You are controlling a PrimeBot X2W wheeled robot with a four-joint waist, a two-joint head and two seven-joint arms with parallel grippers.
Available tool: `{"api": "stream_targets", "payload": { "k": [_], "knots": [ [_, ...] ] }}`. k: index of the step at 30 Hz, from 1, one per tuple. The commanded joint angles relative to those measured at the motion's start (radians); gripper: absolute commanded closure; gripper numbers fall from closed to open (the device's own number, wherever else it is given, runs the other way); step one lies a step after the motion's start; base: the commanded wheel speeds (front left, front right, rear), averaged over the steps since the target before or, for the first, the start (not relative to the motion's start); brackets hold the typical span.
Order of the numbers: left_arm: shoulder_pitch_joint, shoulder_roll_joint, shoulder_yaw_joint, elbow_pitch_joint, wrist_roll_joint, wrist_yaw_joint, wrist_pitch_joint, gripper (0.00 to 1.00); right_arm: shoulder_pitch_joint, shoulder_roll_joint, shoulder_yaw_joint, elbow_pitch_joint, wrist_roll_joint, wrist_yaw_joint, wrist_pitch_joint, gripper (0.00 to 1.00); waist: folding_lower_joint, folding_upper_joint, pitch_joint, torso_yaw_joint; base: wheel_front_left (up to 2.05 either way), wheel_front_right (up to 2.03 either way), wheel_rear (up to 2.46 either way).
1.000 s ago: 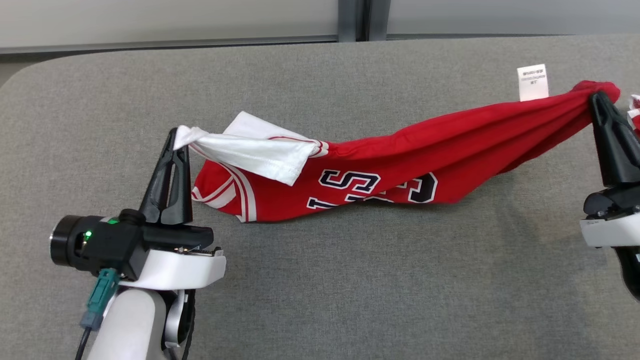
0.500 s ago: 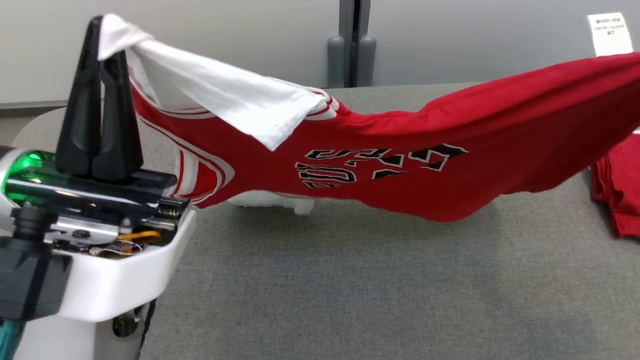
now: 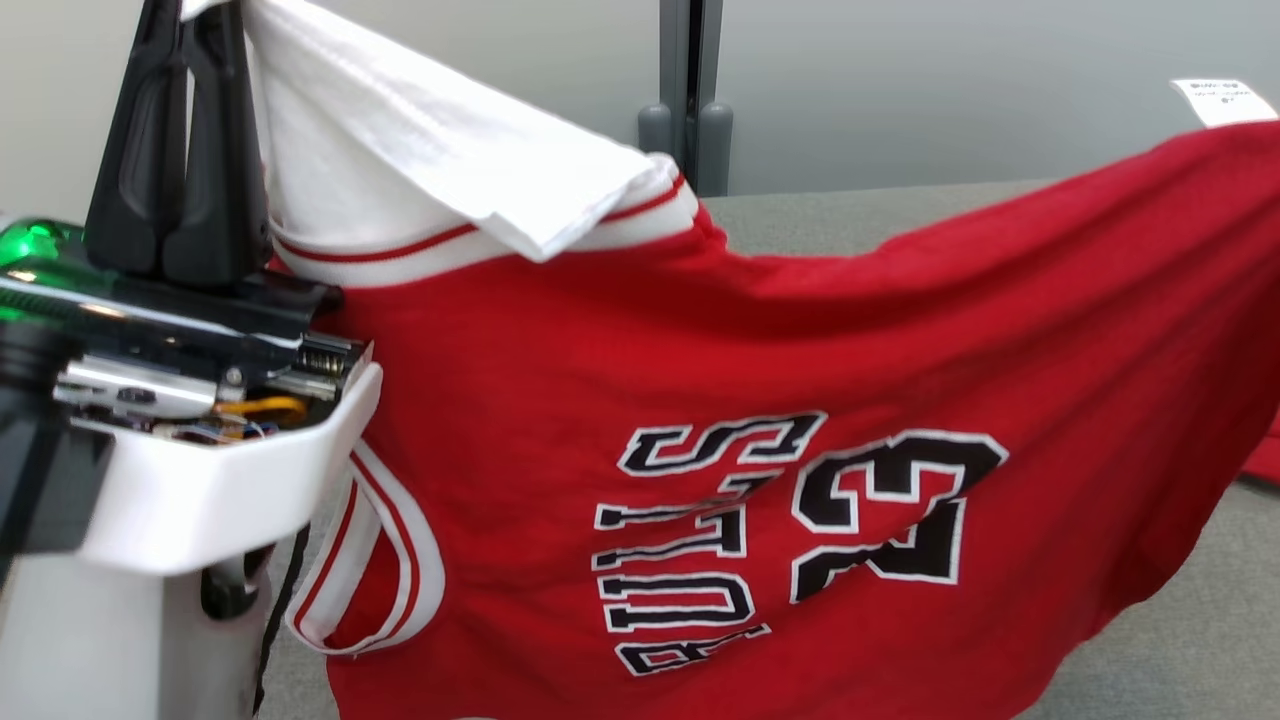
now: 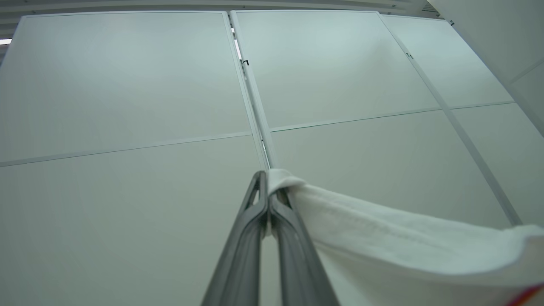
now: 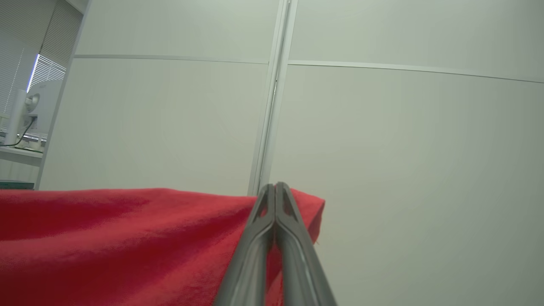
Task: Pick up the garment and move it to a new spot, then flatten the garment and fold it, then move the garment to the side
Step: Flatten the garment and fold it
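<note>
In left pincer (image 4: 267, 182), hanging garment (image 3: 850, 330)

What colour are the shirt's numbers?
Black with white outlines, on the red garment; clearest in the head view.

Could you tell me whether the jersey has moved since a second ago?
Yes, upward: the jersey hung low over the grey table; now its top edge hangs above the table's far edge.

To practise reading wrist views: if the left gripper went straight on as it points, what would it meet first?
The way looks free past the left gripper, shut on the garment; eventually, probably, the wall panel seam.
</note>
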Motion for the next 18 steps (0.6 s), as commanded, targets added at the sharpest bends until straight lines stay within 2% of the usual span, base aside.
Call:
{"api": "stream_targets", "payload": {
  "k": [1, 8, 15, 18],
  "knots": [
    [-0.028, 0.002, 0.005, 0.018, -0.009, -0.006, -0.001, 1.0, -0.023, 0.001, 0.003, 0.006, 0.011, 0.0, 0.004, 1.0, 0.0, 0.0, 0.013, 0.003, 0.0, 0.0, 0.0],
    [-0.2, -0.01, 0.016, 0.199, -0.064, -0.039, -0.021, 1.0, -0.213, -0.026, 0.039, 0.116, 0.071, 0.0, -0.006, 1.0, 0.0, 0.0, 0.102, 0.014, 0.0, 0.0, 0.0],
    [-0.506, -0.04, 0.022, 0.499, -0.088, -0.07, -0.078, 1.0, -0.559, -0.055, 0.167, 0.355, 0.144, 0.0, -0.032, 1.0, 0.0, 0.0, 0.2, 0.024, 0.0, 0.0, 0.0],
    [-0.638, -0.051, 0.033, 0.636, -0.08, -0.062, -0.095, 1.0, -0.709, -0.043, 0.227, 0.479, 0.162, 0.0, -0.061, 1.0, 0.0, 0.0, 0.233, 0.025, 0.0, 0.0, 0.0]
  ]
}}
